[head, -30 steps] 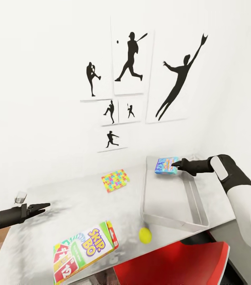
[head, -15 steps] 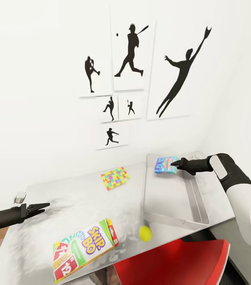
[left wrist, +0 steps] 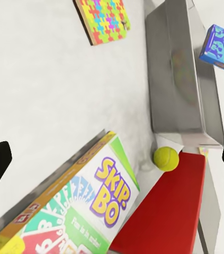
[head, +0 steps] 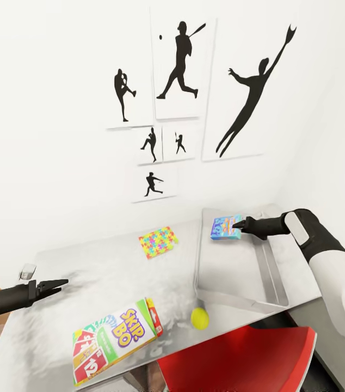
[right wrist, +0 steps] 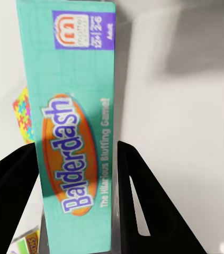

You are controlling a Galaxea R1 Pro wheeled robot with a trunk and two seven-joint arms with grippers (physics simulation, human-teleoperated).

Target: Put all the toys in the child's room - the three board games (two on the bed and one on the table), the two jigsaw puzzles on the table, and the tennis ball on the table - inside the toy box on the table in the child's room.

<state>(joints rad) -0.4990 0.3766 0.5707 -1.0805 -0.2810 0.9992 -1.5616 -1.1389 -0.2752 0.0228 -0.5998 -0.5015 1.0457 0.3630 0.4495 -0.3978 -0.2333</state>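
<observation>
Head view: right gripper (head: 236,224) was clamped on the blue Balderdash board game (head: 225,227), held over the far end of the toy box (head: 273,272). Left gripper (head: 63,283) hung wide open above the table (head: 85,277), holding nothing; SKIP-BO box (head: 112,338) and tennis ball (head: 199,318) lay near the front edge

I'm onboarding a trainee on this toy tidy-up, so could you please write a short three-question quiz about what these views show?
1. True or false: the tennis ball lies inside the toy box.
2. Which game does the right gripper hold? A) SKIP-BO B) Balderdash C) a jigsaw puzzle
3. Fill in: the SKIP-BO box lies on the table near its front ____.

Key:
1. False; it rests on the table just outside the box's near wall.
2. B; the right wrist view shows the Balderdash box between the fingers, held over the toy box.
3. Edge.
</observation>
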